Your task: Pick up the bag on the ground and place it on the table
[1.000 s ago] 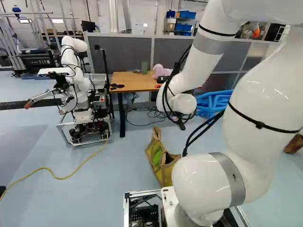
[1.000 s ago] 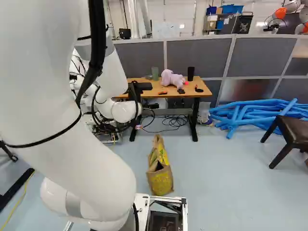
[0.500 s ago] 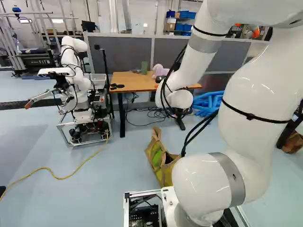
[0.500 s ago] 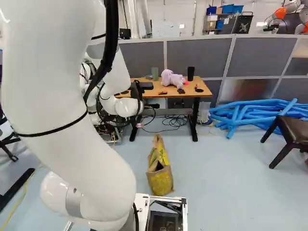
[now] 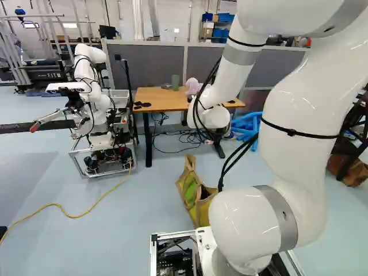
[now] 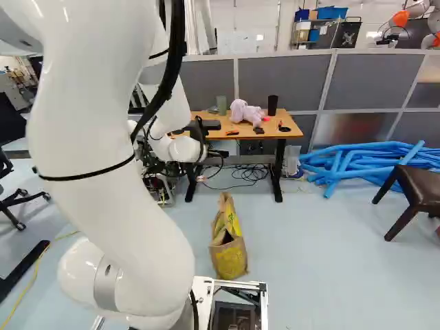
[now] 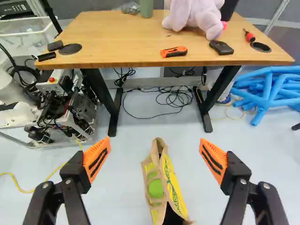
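In the right base view a black part of my gripper (image 6: 200, 130) shows beside the white wrist; its fingertips are hidden there. The wrist view has the gripper (image 7: 154, 157) open, orange pads wide apart, nothing held. A tan and yellow bag (image 7: 175, 180) with something green at its side stands on the floor, seen through the gap between the fingers and beyond them, untouched. The right base view puts this bag (image 6: 228, 256) just ahead of the base. Farther off stands the wooden table (image 7: 112, 49).
On the table are a pink plush toy (image 6: 246, 113), a green cup (image 6: 221, 104), a black cup (image 6: 273, 105) and small tools. Blue tubes (image 6: 344, 163) and a brown chair (image 6: 419, 189) are to the right. Another robot (image 5: 92, 98) stands left; cables lie beneath the table.
The arm has shifted against its lowest joint, its wrist moving a little left in the left base view and right in the right one. Base and bag have stayed put.
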`<state>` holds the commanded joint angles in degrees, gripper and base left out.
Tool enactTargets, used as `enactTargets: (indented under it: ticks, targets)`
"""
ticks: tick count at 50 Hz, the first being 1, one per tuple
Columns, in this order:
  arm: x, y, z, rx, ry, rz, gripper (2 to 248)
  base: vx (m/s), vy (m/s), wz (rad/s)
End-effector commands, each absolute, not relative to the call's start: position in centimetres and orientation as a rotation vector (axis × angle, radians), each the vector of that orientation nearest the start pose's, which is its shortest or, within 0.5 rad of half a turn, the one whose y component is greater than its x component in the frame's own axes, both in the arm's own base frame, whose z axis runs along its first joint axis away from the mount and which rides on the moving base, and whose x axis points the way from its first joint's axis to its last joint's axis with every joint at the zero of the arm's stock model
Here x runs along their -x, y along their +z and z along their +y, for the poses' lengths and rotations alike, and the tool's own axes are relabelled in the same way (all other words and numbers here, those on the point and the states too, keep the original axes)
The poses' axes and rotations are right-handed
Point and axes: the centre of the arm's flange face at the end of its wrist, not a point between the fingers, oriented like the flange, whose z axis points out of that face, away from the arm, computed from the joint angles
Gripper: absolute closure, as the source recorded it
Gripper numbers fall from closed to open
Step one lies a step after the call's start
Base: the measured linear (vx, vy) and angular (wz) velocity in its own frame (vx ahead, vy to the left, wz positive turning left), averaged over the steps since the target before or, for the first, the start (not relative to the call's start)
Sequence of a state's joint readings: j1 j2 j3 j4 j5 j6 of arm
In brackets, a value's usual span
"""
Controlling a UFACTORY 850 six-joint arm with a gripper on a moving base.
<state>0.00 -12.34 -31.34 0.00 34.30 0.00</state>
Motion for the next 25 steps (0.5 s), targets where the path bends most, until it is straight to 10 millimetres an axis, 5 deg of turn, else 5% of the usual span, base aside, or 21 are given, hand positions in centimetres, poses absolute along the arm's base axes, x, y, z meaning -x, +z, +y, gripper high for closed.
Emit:
enactTargets:
  ticks: [25]
  targets:
    - [-45.6,30.5,0.0,2.884,-1.247,0.0,3,0.0,0.0,0.0]
